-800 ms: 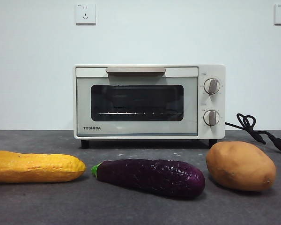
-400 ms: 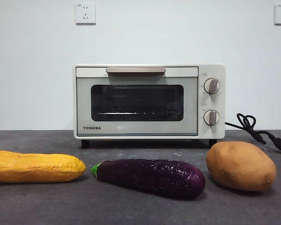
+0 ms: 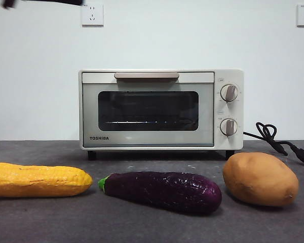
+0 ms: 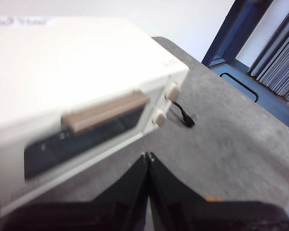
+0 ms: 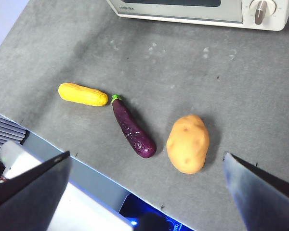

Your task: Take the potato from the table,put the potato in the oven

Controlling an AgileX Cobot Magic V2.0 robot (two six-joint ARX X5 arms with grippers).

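Note:
The tan-brown potato [image 3: 260, 179] lies on the dark grey table [image 3: 142, 225] at the front right, next to the eggplant. Behind it stands the cream-white oven [image 3: 161, 109] with its glass door closed. My right gripper [image 5: 147, 155] hangs open high above the table, and the potato [image 5: 188, 143] lies far below, between its spread jaws. In the blurred left wrist view my left gripper [image 4: 148, 156] is shut and empty, above and in front of the oven [image 4: 62, 72]. A black arm part [image 3: 43, 2] shows at the front view's top left corner.
A yellow corn cob [image 3: 39, 180] lies at the front left and a purple eggplant [image 3: 161, 191] in the middle, in a row with the potato. The oven's black cord [image 3: 273, 139] trails over the table to its right. The table's near edge [image 5: 86, 173] runs below the vegetables.
A black arm part has come into the front view's top left corner. The potato, corn, eggplant and oven have not moved.

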